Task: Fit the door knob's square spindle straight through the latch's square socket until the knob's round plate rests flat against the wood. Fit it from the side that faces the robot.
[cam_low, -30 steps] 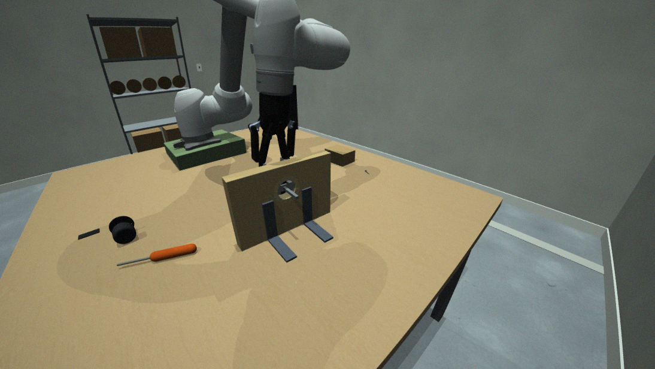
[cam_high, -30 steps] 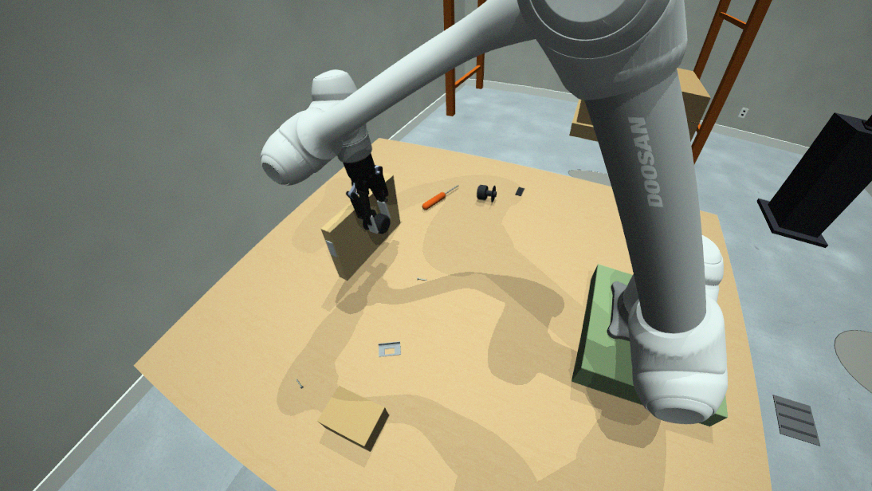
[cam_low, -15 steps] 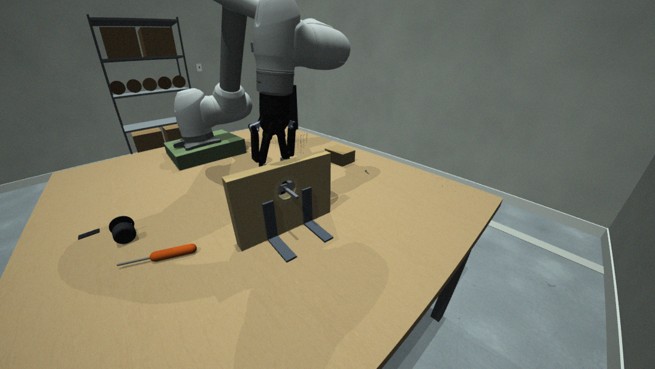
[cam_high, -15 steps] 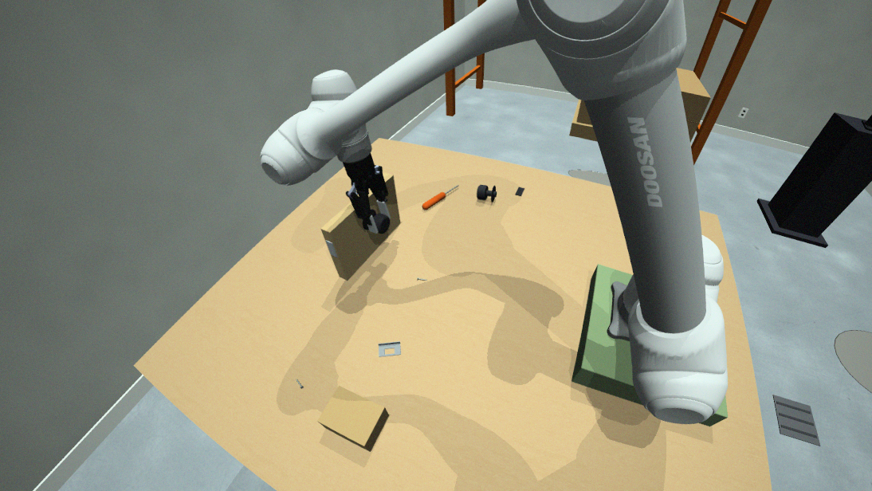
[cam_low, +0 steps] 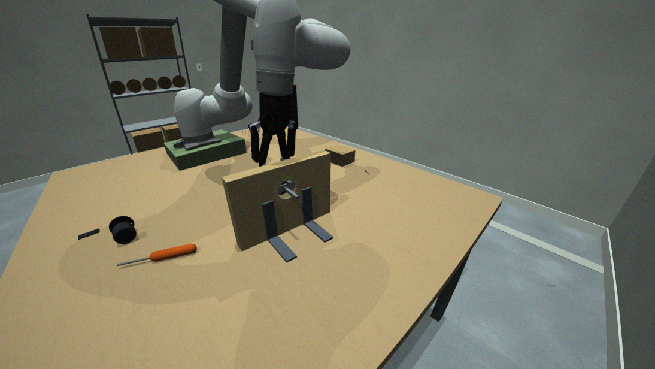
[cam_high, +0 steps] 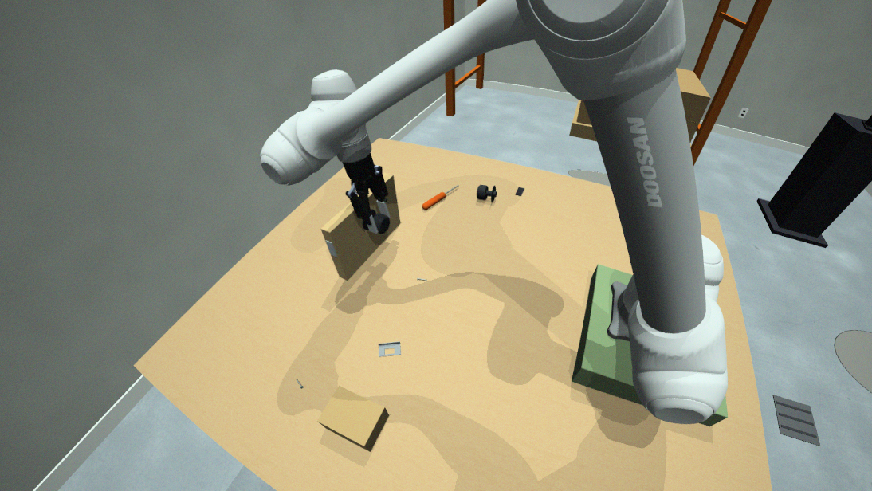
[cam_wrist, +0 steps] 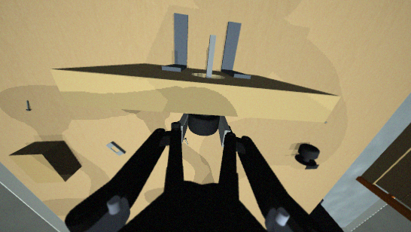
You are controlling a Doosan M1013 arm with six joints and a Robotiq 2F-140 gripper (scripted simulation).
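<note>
An upright wood panel [cam_high: 348, 246] [cam_low: 254, 206] [cam_wrist: 113, 84] stands on the table on two grey brackets [cam_low: 275, 229] [cam_wrist: 181, 38]. My gripper [cam_high: 374, 221] [cam_low: 273, 158] [cam_wrist: 203, 118] comes down on the panel's robot-facing side and is shut on a black door knob [cam_high: 380, 223] [cam_wrist: 203, 124]. The knob sits close against that face. Its grey square spindle [cam_low: 289, 190] [cam_wrist: 211, 56] sticks out through the round hole on the far side. The knob's round plate is hidden behind the panel's top edge in the wrist view.
A second black knob [cam_high: 486, 192] [cam_low: 122, 229] [cam_wrist: 308, 154], an orange-handled screwdriver [cam_high: 434, 199] [cam_low: 173, 251] and a small black plate [cam_high: 519, 190] [cam_low: 88, 233] lie beside the panel. A small wood block [cam_high: 352, 421] [cam_low: 340, 154], a strike plate [cam_high: 389, 347] [cam_wrist: 116, 146] and a screw [cam_high: 299, 383] lie nearer the arm's green base [cam_high: 601, 341].
</note>
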